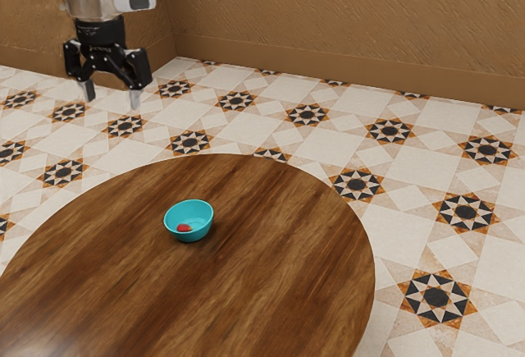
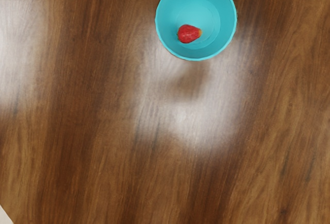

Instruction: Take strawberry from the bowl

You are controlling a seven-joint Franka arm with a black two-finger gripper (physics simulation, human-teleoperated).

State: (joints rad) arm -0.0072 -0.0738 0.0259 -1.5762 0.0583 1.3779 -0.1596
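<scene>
we are at the approach, judging by our gripper (image 1: 111, 97), which hangs empty above the table (image 1: 271, 291), its fingers apart. the strawberry (image 2: 189, 33) lies inside the bowl (image 2: 219, 48), on its floor and near the wall. next we likely need to travel over the bowl, line up with the berry, and lower between the walls without knocking the rim.
</scene>
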